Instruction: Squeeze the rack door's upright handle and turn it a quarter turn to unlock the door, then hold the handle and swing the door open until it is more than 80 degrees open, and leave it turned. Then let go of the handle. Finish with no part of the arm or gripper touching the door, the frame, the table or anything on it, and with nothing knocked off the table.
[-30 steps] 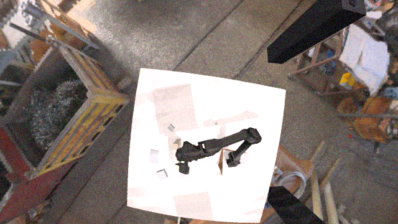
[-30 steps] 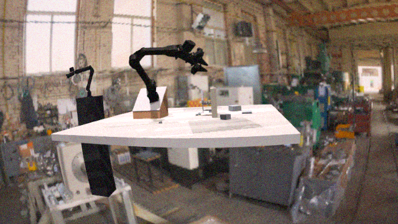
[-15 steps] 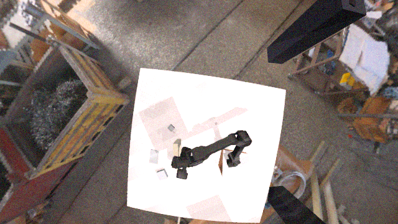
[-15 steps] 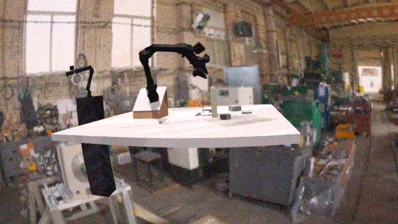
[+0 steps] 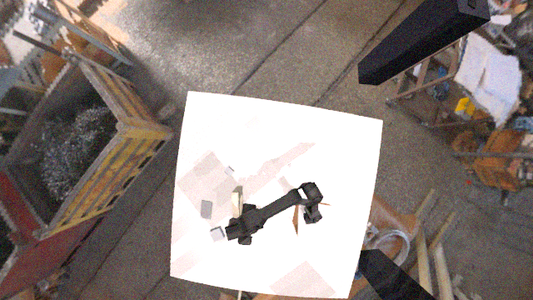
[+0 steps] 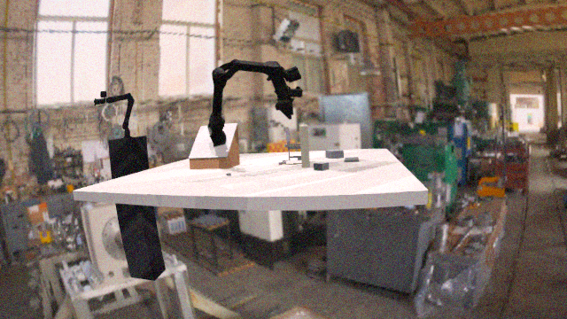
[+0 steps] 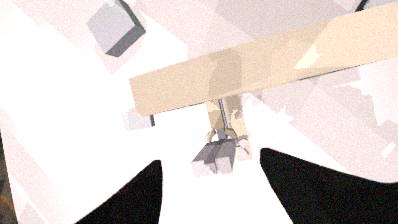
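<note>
A tall, thin beige panel of the rack (image 5: 237,202) (image 6: 305,146) (image 7: 260,65) stands upright on the table (image 5: 333,142) (image 6: 248,200). In the wrist view, a thin bar runs from its near side to a grey, blocky handle (image 7: 215,156). I cannot tell the door from the frame, nor its angle. My gripper (image 6: 291,117) (image 7: 212,161) is open, with nothing between its fingers. It points down, above and on the arm-base side of the panel. In the wrist view the handle appears between the fingertips, but lies below them. In the top view the arm hides the fingers and handle.
Grey blocks (image 5: 216,233) (image 6: 321,166) (image 7: 112,27) and a flat grey piece (image 5: 206,209) (image 6: 351,159) lie beyond the panel. Another block (image 5: 229,170) (image 6: 334,154) lies nearby. The arm stands on a wedge-shaped base (image 6: 205,163). Another arm on a dark pedestal (image 6: 128,164) stands outside the table.
</note>
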Available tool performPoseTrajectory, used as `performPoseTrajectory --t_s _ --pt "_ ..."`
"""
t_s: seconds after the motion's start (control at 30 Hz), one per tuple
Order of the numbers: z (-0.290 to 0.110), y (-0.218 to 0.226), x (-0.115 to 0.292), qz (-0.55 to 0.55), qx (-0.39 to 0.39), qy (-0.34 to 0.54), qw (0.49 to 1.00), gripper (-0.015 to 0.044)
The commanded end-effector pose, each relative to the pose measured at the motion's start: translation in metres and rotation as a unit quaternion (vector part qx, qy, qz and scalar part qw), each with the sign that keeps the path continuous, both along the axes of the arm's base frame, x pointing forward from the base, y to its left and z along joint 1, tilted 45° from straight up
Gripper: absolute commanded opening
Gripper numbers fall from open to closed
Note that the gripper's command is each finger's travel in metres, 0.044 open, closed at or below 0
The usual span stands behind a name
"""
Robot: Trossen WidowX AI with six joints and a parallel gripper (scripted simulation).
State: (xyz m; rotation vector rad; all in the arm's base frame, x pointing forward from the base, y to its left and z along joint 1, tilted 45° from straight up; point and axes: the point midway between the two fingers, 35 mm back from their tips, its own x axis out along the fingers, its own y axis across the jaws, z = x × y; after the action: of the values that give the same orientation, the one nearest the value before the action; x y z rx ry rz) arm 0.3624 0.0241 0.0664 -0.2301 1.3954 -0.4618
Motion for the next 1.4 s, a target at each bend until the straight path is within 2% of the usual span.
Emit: performPoseTrajectory --t_s 0.0,0.53,1.37 --pt "-0.006 0.001 -0.002 -0.003 -0.025 0.028 0.999 0.028" --pt "-0.032 0.004 -0.017 0.005 -0.141 0.16 0.977 0.028" --pt "-0.058 -0.02 -0.02 0.005 -0.142 0.161 0.977 0.028"
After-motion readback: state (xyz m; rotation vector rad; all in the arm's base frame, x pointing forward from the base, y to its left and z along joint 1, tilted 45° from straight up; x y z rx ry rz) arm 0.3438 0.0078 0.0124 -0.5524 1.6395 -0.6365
